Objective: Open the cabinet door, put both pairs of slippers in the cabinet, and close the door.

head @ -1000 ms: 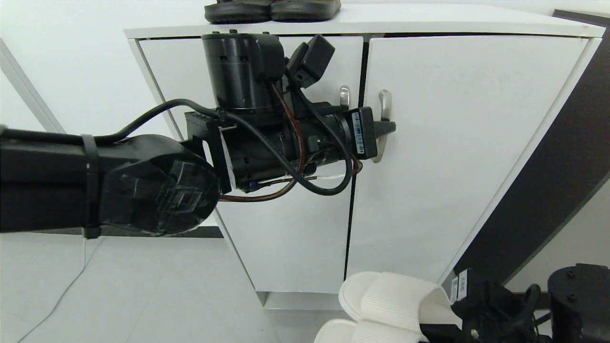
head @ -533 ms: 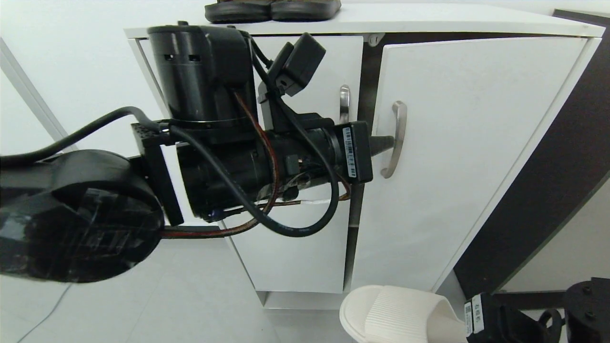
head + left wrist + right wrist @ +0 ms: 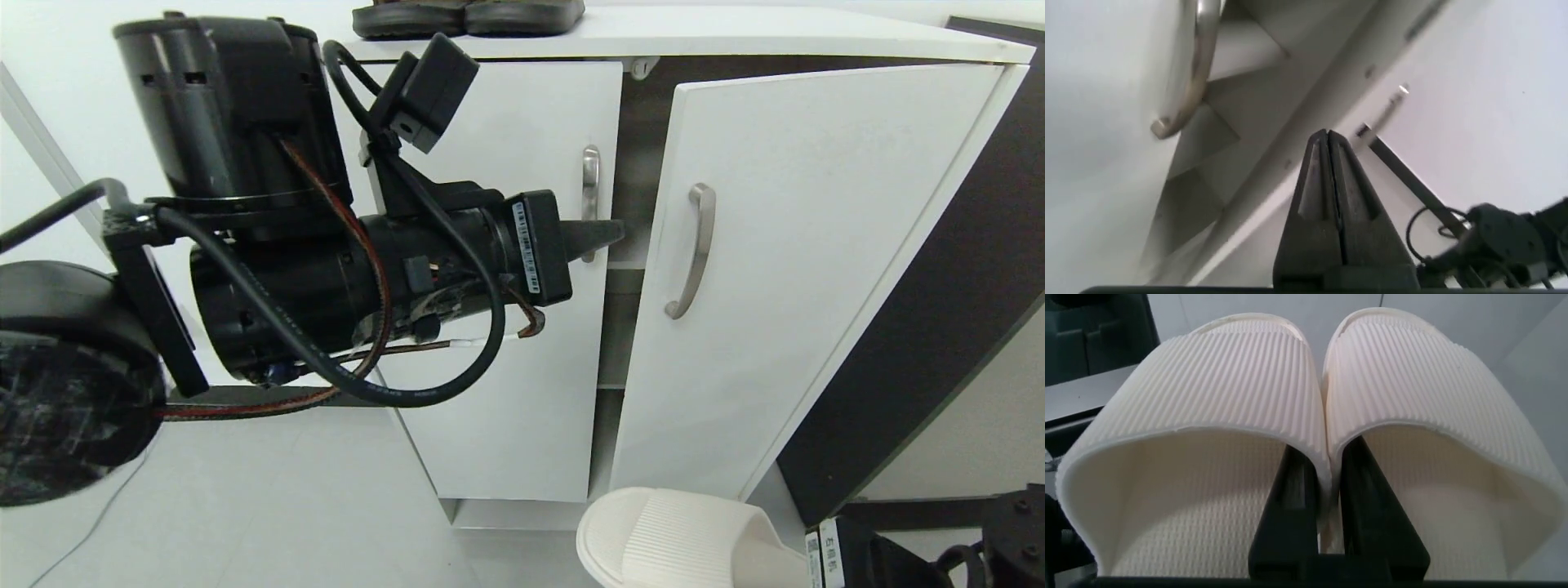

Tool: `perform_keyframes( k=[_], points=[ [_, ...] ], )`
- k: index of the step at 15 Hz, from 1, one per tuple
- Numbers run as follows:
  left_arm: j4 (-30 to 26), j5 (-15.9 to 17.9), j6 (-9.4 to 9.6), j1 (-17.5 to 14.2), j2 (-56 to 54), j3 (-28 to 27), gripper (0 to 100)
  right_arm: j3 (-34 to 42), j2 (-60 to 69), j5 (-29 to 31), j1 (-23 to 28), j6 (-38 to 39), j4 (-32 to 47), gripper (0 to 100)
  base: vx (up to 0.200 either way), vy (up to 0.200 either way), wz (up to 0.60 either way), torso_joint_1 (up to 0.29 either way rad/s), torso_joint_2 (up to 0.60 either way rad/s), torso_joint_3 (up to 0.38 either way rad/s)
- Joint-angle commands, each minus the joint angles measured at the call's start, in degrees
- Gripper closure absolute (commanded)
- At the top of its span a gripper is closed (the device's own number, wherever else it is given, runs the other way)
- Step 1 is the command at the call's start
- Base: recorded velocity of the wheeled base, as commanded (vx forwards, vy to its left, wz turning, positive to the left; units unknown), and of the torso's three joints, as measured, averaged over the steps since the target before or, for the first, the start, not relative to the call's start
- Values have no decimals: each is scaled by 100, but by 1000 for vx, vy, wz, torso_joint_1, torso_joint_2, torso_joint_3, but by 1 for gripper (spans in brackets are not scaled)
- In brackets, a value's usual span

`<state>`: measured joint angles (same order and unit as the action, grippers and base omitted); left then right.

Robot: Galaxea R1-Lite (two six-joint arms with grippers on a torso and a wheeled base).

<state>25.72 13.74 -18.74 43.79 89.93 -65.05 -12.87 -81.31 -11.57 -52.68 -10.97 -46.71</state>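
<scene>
Pinching white slippers (image 3: 1233,400): right fingers (image 3: 1290,514); left fingers (image 3: 1310,196) pressed together; dark slippers (image 3: 465,16) cut off atop cabinet (image 3: 775,41).

We found the cabinet door (image 3: 784,269) smooth matt white, its handle (image 3: 694,249) brushed metal, the slippers (image 3: 1233,400) ribbed cream foam.

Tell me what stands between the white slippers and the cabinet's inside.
The right door, only partly open, stands before the white slippers, leaving a narrow gap; the left gripper sits in front of that gap.
</scene>
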Motion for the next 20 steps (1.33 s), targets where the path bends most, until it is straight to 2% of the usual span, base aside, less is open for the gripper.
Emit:
perform_keyframes(
  k=[1, 3, 5, 8, 10, 11, 12, 13, 16, 18, 20],
  points=[
    [3, 15, -16, -46, 341, -263, 100, 127, -51, 6, -32, -37, -136, 100, 0, 0, 0, 0, 0, 0],
    [3, 24, -25, -46, 684, -623, 100, 171, -51, 6, -67, -72, -154, 100, 0, 0, 0, 0, 0, 0],
    [12, 50, -25, -46, 1211, -1300, 100, 224, -51, 6, -94, -81, -154, 100, 0, 0, 0, 0, 0, 0],
    [416, 41, -227, -46, 1668, -1660, 100, 241, -60, 6, -94, -89, -154, 100, 0, 0, 0, 0, 0, 0],
    [574, 6, -236, -72, 1747, -1669, 100, 241, -87, 6, -94, -81, -154, 100, 0, 0, 0, 0, 0, 0],
    [592, -12, -332, -90, 1730, -1660, 100, 241, -95, 6, -94, -81, -154, 100, 0, 0, 0, 0, 0, 0],
    [609, -20, -517, -99, 1686, -1660, 100, 250, -148, 14, -111, -89, -145, 100, 0, 0, 0, 0, 0, 0],
    [609, -20, -570, -99, 1624, -1625, 100, 259, -175, 14, -120, -89, -145, 100, -200, 0, 0, 7, 2, 2],
    [847, -82, -543, -46, 1484, -1168, 100, 303, -175, 14, -243, -81, -145, 100, -200, 0, 0, 4, 1, 4],
    [1286, -56, -499, 490, 1440, -737, 100, 426, -175, 6, -375, -81, -154, 100, -200, 0, 0, 5, 2, 7],
    [1497, -47, -455, 877, 1448, -649, 100, 505, -166, -3, -498, -72, -163, 100, -200, 0, 0, 2, 7, -2]
  ],
)
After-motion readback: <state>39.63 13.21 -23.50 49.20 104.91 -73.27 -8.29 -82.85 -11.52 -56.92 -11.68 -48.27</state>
